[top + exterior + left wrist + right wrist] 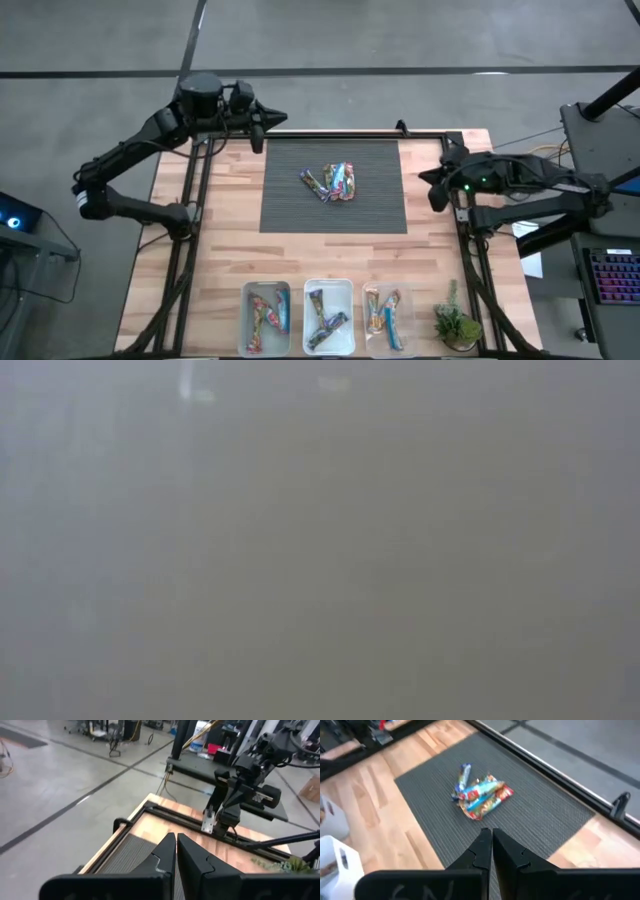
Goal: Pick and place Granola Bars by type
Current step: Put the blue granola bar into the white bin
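Starting on the left side: the left gripper (258, 135) hangs at the far-left corner of the dark mat (290, 210), fingers (167, 851) pressed flat together, nothing between them. It touches nothing; from its wrist camera the table edge runs away ahead of it, with the other arm beyond. That looks like a parked pose, held clear so the middle of the table is free.

Moving to the centre: a small heap of Granola Bars (335, 182) lies on the mat, nearer the bins than the left gripper and roughly between the two grippers. The wrappers overlap, blue and red mixed, one slim bar poking out toward the left arm's side. Heaped like that, they read as the unsorted stock still to be dealt with.

Along the near table edge, well away from both grippers, stand three clear bins (328, 285) side by side, each already holding a few bars, presumably one type per bin. A small green plant (455, 325) sits just beyond the right-hand bin.

Over on the right: the right gripper (435, 195) hovers at the mat's right edge, tips (483, 845) shut tight and empty, pointing toward the heap, which lies a little ahead of it. It is the better placed for the next pick, I'd judge, but it must spread first.

The low camera shows only grey haze.
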`<state>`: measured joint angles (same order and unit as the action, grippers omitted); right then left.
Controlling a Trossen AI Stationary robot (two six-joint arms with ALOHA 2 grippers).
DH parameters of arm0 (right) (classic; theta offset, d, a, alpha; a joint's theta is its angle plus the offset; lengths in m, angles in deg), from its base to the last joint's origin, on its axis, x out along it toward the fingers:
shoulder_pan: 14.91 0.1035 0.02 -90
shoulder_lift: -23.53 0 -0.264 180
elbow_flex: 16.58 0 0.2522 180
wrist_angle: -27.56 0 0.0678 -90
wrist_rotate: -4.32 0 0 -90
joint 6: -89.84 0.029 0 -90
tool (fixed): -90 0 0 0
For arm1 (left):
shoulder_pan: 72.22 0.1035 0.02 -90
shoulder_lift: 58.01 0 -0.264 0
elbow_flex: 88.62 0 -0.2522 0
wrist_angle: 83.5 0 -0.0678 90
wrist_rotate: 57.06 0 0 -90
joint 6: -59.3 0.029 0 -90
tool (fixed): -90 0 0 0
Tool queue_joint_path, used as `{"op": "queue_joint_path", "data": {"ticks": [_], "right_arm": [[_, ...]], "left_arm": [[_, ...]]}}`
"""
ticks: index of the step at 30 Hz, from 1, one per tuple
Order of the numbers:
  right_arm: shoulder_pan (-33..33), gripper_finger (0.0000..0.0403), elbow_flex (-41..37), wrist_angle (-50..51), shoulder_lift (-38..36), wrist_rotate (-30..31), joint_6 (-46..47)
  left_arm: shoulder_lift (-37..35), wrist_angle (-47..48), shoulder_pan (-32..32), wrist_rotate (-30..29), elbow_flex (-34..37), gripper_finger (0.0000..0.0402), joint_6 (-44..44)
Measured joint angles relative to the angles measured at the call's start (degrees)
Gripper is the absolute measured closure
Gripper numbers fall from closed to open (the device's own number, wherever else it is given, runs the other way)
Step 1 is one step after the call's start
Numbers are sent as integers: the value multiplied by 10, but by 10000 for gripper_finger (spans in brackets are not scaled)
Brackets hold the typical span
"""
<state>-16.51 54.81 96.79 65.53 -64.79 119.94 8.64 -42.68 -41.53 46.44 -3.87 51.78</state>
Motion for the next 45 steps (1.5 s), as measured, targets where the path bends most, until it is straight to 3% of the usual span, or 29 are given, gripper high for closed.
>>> {"op": "queue_joint_path", "data": {"ticks": [9,16,32,40,45], "right_arm": [[-34,394,0,1,20,-18,0],[-42,394,0,1,19,-19,0],[-42,394,0,0,19,-20,0],[-42,394,0,0,19,-29,0],[-42,394,0,0,19,-33,0]], "left_arm": [[75,153,0,1,-131,401,48],[127,203,0,1,-189,394,70],[199,322,0,-44,-206,239,78],[269,397,-8,-44,-209,210,159],[307,401,-21,-46,-206,209,269]]}}
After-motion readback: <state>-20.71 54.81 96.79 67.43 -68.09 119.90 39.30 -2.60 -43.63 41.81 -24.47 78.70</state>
